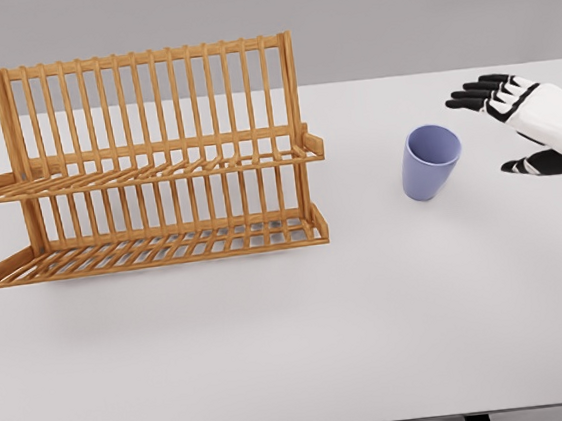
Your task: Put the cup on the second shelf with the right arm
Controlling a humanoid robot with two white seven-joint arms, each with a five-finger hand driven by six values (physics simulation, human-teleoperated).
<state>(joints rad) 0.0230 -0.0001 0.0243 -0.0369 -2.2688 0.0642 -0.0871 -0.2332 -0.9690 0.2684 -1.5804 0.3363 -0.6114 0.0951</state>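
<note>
- Flat white rectangular table (296,350): it carries all the items in view. No defects noted on its surface.
- Two-tier slatted wooden dish rack (155,158): stands upright at the left and rear of the table. It has a lower shelf (154,249) resting on the table and an upper shelf (136,172) about midway up the slatted back. Both shelves hold nothing. I judge the upper tier to be the "second shelf" of the task.
- White robot right hand with black fingers (513,126): enters from the right edge of the head view. Fingers are spread and relaxed, thumb apart below them, palm turned toward the left. It grasps nothing. The left arm does not appear.
- Lavender-blue tapered plastic cup (430,162): stands on the table right of centre, mouth up, long axis near vertical with a slight lean to the right as seen from above. It is well apart from the rack and has not been lifted.
- Governing relation: the cup lies to the left of the right hand, near it but with a clear gap; no contact. The open span between fingers and thumb faces the cup's side wall. The rack lies farther left again, so cup and rack fall on the same side of the hand.
- Assessment: the step in hand appears to be the approach before grasping. The task is at an early stage. The coming move would call for a short leftward reach and a side grip around the cup wall.
</note>
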